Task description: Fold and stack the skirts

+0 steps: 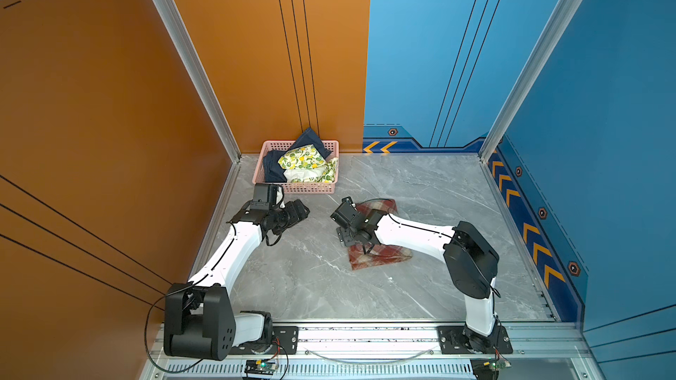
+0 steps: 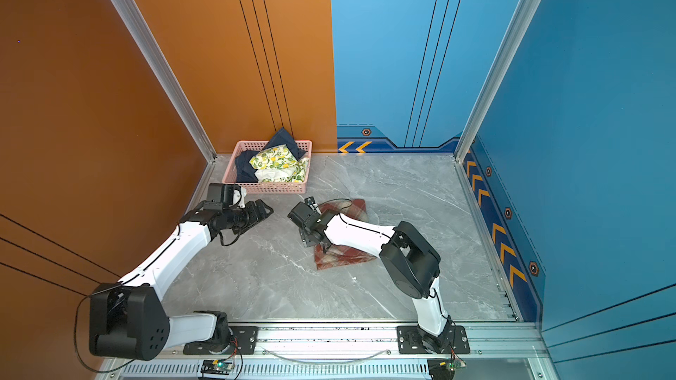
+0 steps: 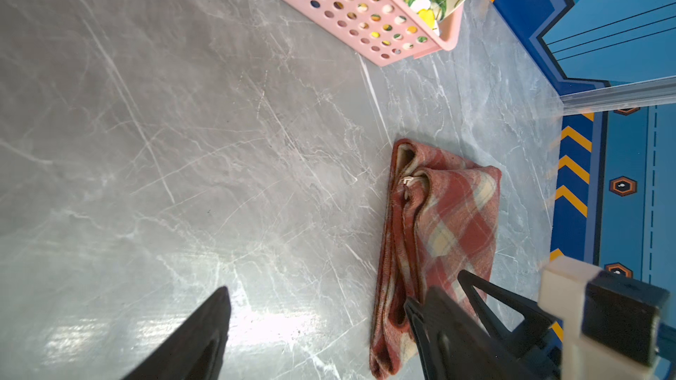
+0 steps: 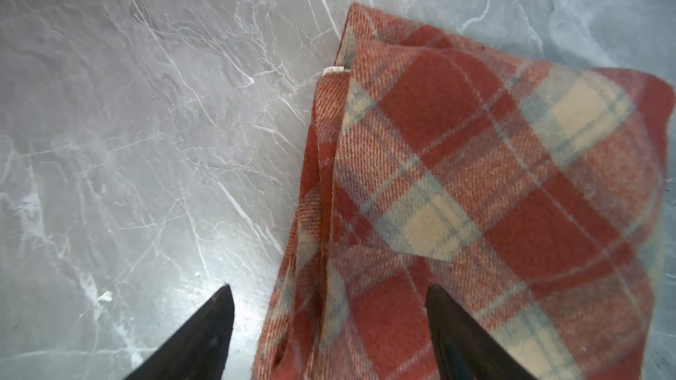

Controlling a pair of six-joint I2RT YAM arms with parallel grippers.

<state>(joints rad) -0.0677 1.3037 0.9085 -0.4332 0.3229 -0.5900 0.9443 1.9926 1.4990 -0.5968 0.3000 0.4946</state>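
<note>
The right gripper (image 4: 331, 286), jaws wide and empty, hung over the folded plaid skirt (image 4: 475, 177) on the table (image 1: 420, 184); the left gripper (image 3: 316, 294) gaped empty nearby. The lemon-print skirt (image 1: 301, 159) and denim skirt (image 1: 272, 169) lay in the basket (image 1: 292, 188): soft, limp cloth, probably best pinched at a hem corner.

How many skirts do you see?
3: the plaid skirt lies folded on the table; the lemon-print skirt and the denim skirt sit in the pink basket. Others may be hidden underneath.
</note>
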